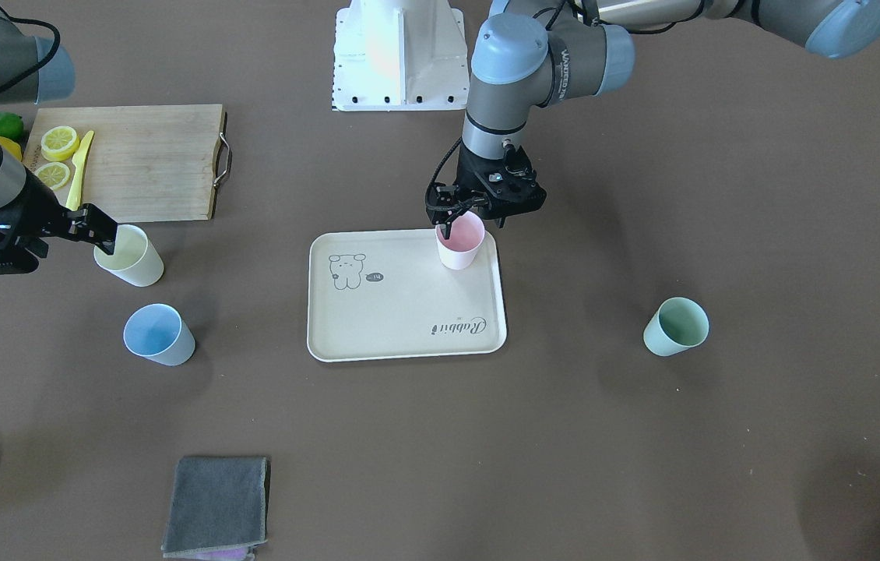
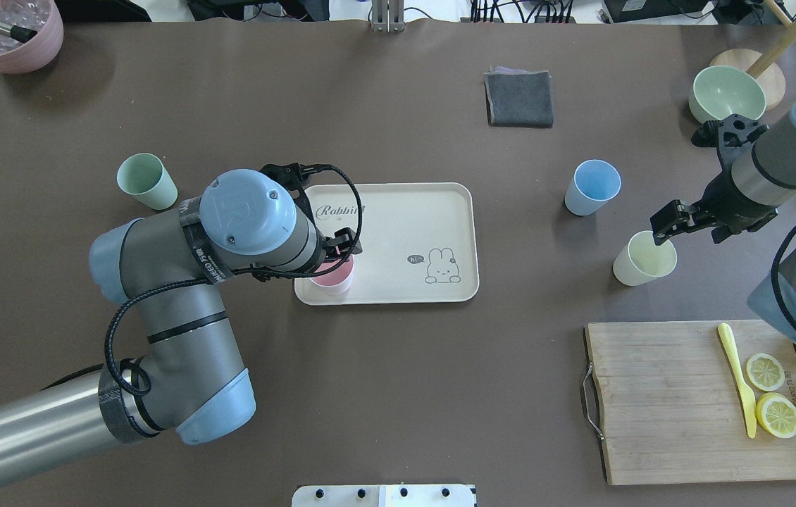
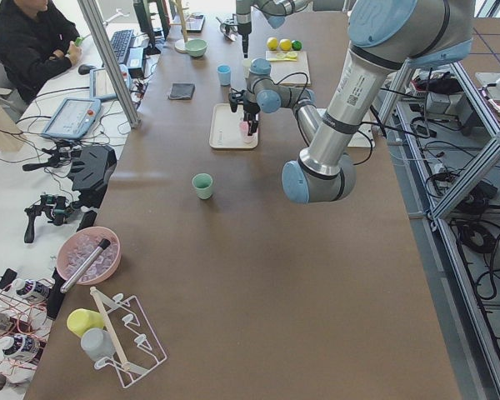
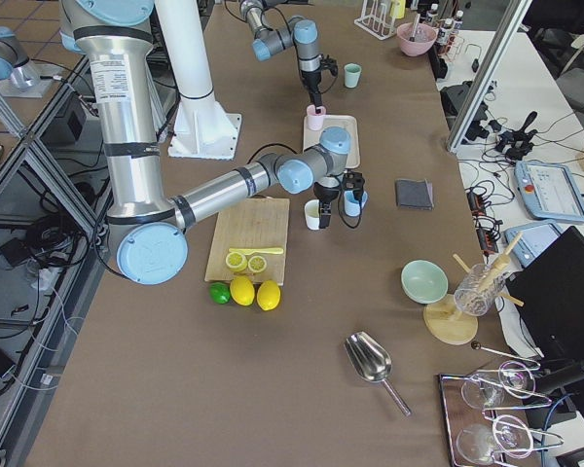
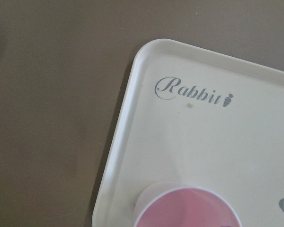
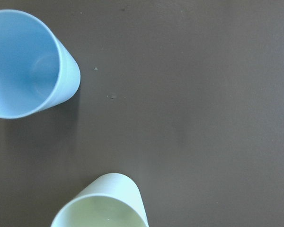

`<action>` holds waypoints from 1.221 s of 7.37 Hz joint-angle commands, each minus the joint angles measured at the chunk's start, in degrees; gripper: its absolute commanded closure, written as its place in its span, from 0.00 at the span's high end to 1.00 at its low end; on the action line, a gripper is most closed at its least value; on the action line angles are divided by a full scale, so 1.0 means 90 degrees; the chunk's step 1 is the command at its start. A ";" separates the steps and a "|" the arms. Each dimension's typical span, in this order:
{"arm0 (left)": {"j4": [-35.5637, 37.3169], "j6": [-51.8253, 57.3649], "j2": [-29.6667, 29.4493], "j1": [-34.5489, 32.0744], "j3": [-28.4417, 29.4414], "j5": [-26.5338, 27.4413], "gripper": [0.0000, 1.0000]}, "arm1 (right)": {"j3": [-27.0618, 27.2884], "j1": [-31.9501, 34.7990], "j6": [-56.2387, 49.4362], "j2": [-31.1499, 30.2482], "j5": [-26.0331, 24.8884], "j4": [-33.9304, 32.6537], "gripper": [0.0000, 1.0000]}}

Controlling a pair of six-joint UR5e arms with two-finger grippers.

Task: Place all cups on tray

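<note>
The cream tray (image 1: 401,312) lies mid-table. The pink cup (image 1: 461,248) stands upright in the tray's corner nearest the robot's left side, and shows in the left wrist view (image 5: 187,208). My left gripper (image 1: 473,226) hangs over it, its fingers spread beside the rim, apparently open. The pale yellow cup (image 1: 131,255) stands on the table. My right gripper (image 1: 70,241) is open, with one finger at the cup's rim. The light blue cup (image 1: 158,333) stands next to the yellow one. The mint green cup (image 1: 675,326) stands alone on the robot's left side.
A wooden cutting board (image 1: 144,160) with lemon slices and a yellow knife lies near the right arm. A grey cloth (image 1: 216,505) lies at the far edge. A pale green bowl (image 2: 725,91) and a mauve pot (image 2: 7,32) stand in the far corners.
</note>
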 commanded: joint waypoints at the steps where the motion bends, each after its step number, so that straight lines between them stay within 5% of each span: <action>1: -0.0001 0.0002 -0.0005 -0.0004 -0.0004 0.0001 0.98 | -0.0194 -0.0223 0.0228 -0.0023 -0.0161 0.0280 1.00; 2: -0.0001 0.0022 -0.0005 -0.0014 -0.0013 -0.0009 0.98 | -0.0544 -0.0223 0.0248 -0.0062 -0.0171 0.0813 0.99; 3: 0.0009 0.0031 -0.0005 -0.0014 -0.0071 -0.0009 0.98 | -0.0712 -0.0252 0.0335 -0.0149 -0.0171 0.1205 0.74; 4: 0.0028 0.0031 0.0005 -0.0024 -0.0139 -0.0009 0.98 | -0.0694 -0.0252 0.0403 -0.0150 -0.0152 0.1335 0.14; 5: 0.0028 0.0031 0.0025 -0.0063 -0.0237 0.0001 0.98 | -0.0655 -0.0272 0.0404 -0.0131 -0.0161 0.1355 0.00; 9: 0.0662 0.0930 0.0093 -0.0618 -0.0998 -0.0309 0.98 | -0.0119 -0.0262 0.0501 -0.0073 -0.0093 0.1258 0.00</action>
